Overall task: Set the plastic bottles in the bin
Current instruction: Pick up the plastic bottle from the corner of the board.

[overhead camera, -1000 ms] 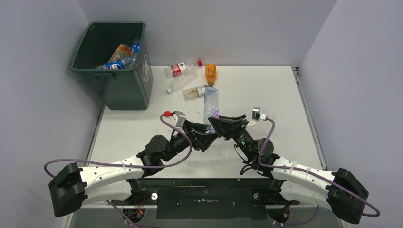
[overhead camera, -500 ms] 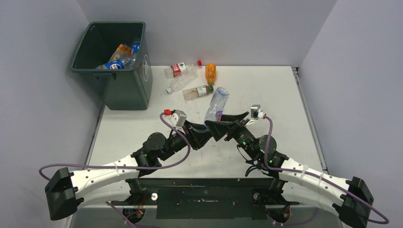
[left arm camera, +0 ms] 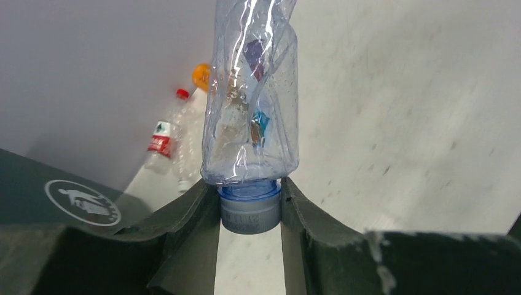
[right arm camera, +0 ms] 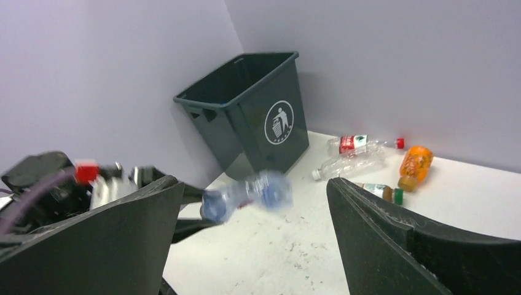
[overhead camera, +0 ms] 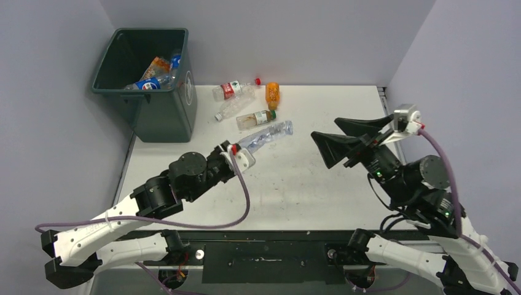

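My left gripper (left arm camera: 250, 210) is shut on the blue cap of a crumpled clear bottle (left arm camera: 252, 104), which sticks out beyond the fingers. From above, this bottle (overhead camera: 268, 134) hangs over the table centre, tilted toward the back right, with the left gripper (overhead camera: 244, 149) at its near end. The right gripper (overhead camera: 324, 126) stands open and empty, raised over the right side. In its own view the right gripper (right arm camera: 255, 184) frames the held bottle (right arm camera: 249, 195) from a distance. The dark green bin (overhead camera: 142, 83) stands at the back left with several bottles inside.
Four bottles lie on the table right of the bin: a red-labelled clear bottle (overhead camera: 230, 90), a plain clear bottle (overhead camera: 233, 108), an orange bottle (overhead camera: 272, 95) and a green-capped bottle (overhead camera: 255, 118). Grey walls enclose the back and both sides.
The right gripper let go of the clear bottle, opened wide and rose away to the right. The left gripper closed on the cap and swung the bottle up and left.
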{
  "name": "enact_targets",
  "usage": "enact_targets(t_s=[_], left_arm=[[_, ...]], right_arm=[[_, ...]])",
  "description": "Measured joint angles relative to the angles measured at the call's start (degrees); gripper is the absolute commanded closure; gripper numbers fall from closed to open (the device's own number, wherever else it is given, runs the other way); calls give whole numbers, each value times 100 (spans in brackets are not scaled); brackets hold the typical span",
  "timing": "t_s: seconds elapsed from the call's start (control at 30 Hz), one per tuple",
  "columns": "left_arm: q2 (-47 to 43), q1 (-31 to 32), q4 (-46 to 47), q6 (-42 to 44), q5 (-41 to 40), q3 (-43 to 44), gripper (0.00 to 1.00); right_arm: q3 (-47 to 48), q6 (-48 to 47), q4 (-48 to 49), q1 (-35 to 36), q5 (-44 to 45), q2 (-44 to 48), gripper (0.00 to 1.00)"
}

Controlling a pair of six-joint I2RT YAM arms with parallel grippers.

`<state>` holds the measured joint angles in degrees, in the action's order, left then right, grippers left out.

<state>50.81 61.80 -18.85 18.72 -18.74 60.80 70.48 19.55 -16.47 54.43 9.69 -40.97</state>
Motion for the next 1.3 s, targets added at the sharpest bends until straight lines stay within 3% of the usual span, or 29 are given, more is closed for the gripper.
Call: enact_targets(t_s=[0.2,0.3,0.47,0.7,0.9,1.03,1.13,1.27,1.3], left_arm=[[-575,549,-664,3036,-221,-1154,100],[-872,780,-431,4673,-295,-1840,100],[-879,846,37,6437,-328,-1963,100],[-901,1290,256,7499,-173,-1784,100],[-883,1572,275,7672,-50,-1491,100],[-861,1574,256,7694,-9,-1436,100],[-813,1574,186,7709,-11,-1403,100],[-748,1567,127,7702,-44,-1362,99],[-734,1567,109,7691,-52,-1342,92]], right_arm=[[949,-431,-1200,-2,-358,-275,10],[1056,-623,-1714,0,-1054,-697,10],[813,-855,-2476,0,-2131,-1526,10],[201,-1084,-2951,0,-3077,-1808,10],[197,-1335,-2977,0,-3320,-1860,10],[157,-1447,-2973,2,-3333,-2055,2],[116,-1493,-2977,4,-3331,-2188,20],[103,-1580,-3008,9,-3405,-2236,55],[103,-1596,-3010,11,-3418,-2234,60]])
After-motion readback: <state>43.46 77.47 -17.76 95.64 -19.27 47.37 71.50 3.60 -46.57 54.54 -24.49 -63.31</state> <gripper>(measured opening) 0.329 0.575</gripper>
